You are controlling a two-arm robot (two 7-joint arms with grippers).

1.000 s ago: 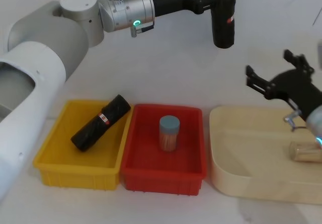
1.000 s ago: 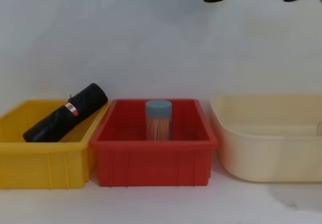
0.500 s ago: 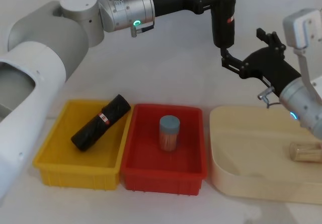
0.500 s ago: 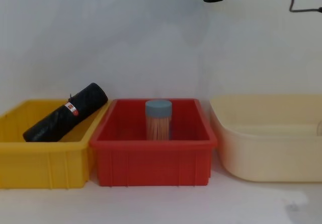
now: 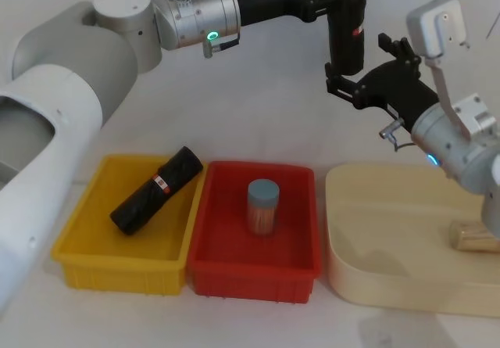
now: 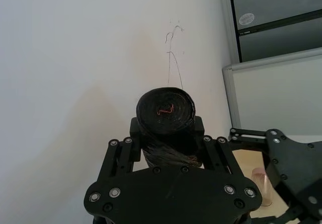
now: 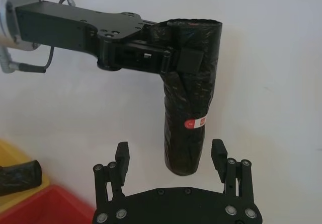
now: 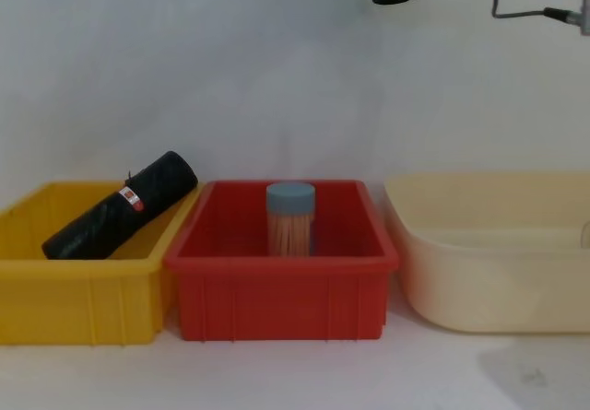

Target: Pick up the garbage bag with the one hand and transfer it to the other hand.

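The left pincer (image 7: 183,60) pinches the bag roll (image 5: 346,31) upright, high above the bins. The right pincer (image 7: 171,158) moves in, spread, beside its lower end. Releasing before that one clamps risks dropping it.

The garbage bag (image 7: 191,114) is crinkled, faintly shiny black plastic film with a glossy label band. The left gripper (image 7: 173,60) is matt black. Below it, the yellow bin (image 5: 86,262) and red bin (image 5: 301,274) are smooth moulded plastic.
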